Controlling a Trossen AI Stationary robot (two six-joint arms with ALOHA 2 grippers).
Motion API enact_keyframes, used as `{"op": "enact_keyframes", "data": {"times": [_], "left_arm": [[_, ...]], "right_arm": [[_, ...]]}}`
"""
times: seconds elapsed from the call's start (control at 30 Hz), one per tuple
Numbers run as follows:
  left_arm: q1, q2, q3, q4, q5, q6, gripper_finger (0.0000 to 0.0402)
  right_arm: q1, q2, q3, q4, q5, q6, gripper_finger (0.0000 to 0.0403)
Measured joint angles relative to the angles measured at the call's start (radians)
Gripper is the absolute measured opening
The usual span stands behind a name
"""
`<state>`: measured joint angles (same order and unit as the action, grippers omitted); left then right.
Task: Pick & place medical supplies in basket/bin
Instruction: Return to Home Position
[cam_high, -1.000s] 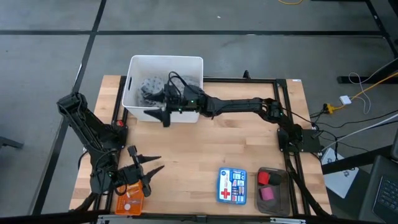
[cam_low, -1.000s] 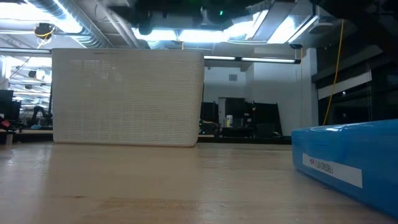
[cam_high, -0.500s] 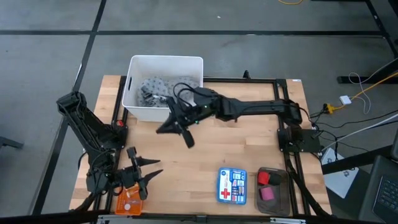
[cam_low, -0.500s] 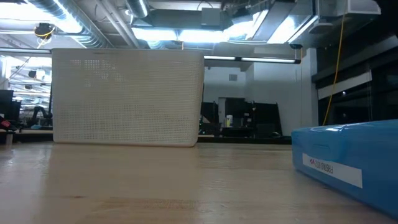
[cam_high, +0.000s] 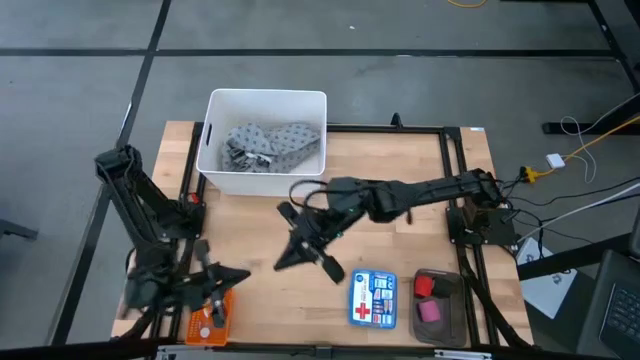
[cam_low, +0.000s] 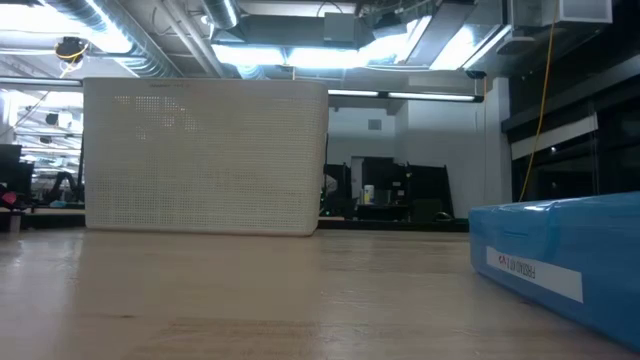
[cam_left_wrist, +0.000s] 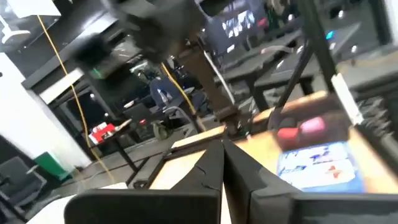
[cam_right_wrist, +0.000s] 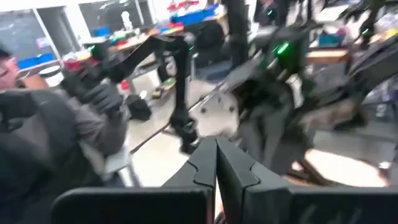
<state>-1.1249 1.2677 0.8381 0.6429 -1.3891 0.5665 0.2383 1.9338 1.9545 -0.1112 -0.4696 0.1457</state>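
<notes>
The white basket (cam_high: 265, 140) stands at the table's far left and shows as a mesh wall in the low view (cam_low: 205, 155). A grey-blue patterned cloth (cam_high: 268, 145) lies inside it. Red (cam_high: 424, 286) and pink (cam_high: 430, 311) pieces lie in a dark tray (cam_high: 452, 318) at the near right. Tiny pieces sit in an orange tray (cam_high: 205, 322) at the near left. My right gripper (cam_high: 305, 255) hangs over the table's middle, shut (cam_right_wrist: 216, 152) and with nothing in it. My left gripper (cam_high: 232, 276) is shut (cam_left_wrist: 222, 158) beside the orange tray, touching nothing.
A blue first-aid box (cam_high: 373, 298) lies flat near the front edge, between my right gripper and the dark tray; it also shows in the low view (cam_low: 560, 260). A black frame (cam_high: 455, 160) borders the table. Bare wood lies between the basket and the box.
My right gripper has drawn back from above the basket toward the table's near edge, ending over the middle. The cloth stays in the basket. My left gripper has shut and shifted slightly toward the near left corner.
</notes>
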Motion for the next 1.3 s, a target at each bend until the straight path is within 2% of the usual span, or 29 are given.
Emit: {"op": "enact_keyframes", "data": {"times": [0.1,0.23,0.3,0.37,0.47,0.53,0.63,0.8,0.87,0.93,1.0,1.07,1.23,1.3], "left_arm": [[-0.085,-0.004,0.02,0.072,-0.031,0.022,0.0002],[-0.201,-0.011,0.024,0.076,0.024,0.03,0.0009],[-0.244,-0.011,0.024,0.035,-0.002,0.12,0.001],[-0.274,-0.009,0.024,0.036,-0.064,0.255,0.0009],[-0.282,-0.013,0.024,0.09,-0.13,0.286,0.0003],[-0.281,-0.015,0.02,0.093,-0.146,0.231,0.0002],[-0.28,-0.013,0.006,0.087,-0.111,-0.005,0.0006],[-0.281,-0.084,0.001,0.034,0.182,-0.145,0.001],[-0.274,-0.146,0.001,-0.071,0.311,-0.214,0.001],[-0.23,-0.208,0.002,-0.211,0.531,-0.317,0.0009],[-0.142,-0.237,0.003,-0.312,0.766,-0.397,0.0007],[-0.03,-0.237,0.003,-0.341,0.925,-0.45,0.0006],[0.26,-0.208,0.001,-0.379,1.211,-0.478,0.0006],[0.332,-0.211,0.001,-0.395,1.318,-0.488,0.0006]], "right_arm": [[0.029,-0.034,0.001,-0.073,0.008,0.019,0.001],[0.05,-0.05,0.002,-0.182,-0.022,0.166,0.0011],[0.074,-0.049,0.0,-0.185,-0.028,0.206,0.0012],[0.11,-0.049,0.0,-0.164,-0.027,0.139,0.0012],[0.162,-0.05,0.0,-0.134,-0.018,0.03,0.0012],[0.184,-0.049,0.0,-0.101,-0.026,-0.01,0.0012],[0.205,-0.051,0.001,-0.12,-0.043,-0.025,0.0012],[0.249,-0.049,0.0,-0.189,-0.039,-0.107,0.0013],[0.259,-0.054,0.0,-0.191,-0.04,-0.137,0.0013],[0.267,-0.064,0.0,-0.199,-0.035,-0.159,0.0013],[0.275,-0.082,0.0,-0.233,-0.007,-0.163,0.0013],[0.281,-0.098,0.0,-0.257,0.04,-0.167,0.0013],[0.263,-0.141,-0.003,-0.337,0.072,-0.177,0.0013],[0.256,-0.176,-0.037,-0.321,0.101,-0.177,0.0013]]}}
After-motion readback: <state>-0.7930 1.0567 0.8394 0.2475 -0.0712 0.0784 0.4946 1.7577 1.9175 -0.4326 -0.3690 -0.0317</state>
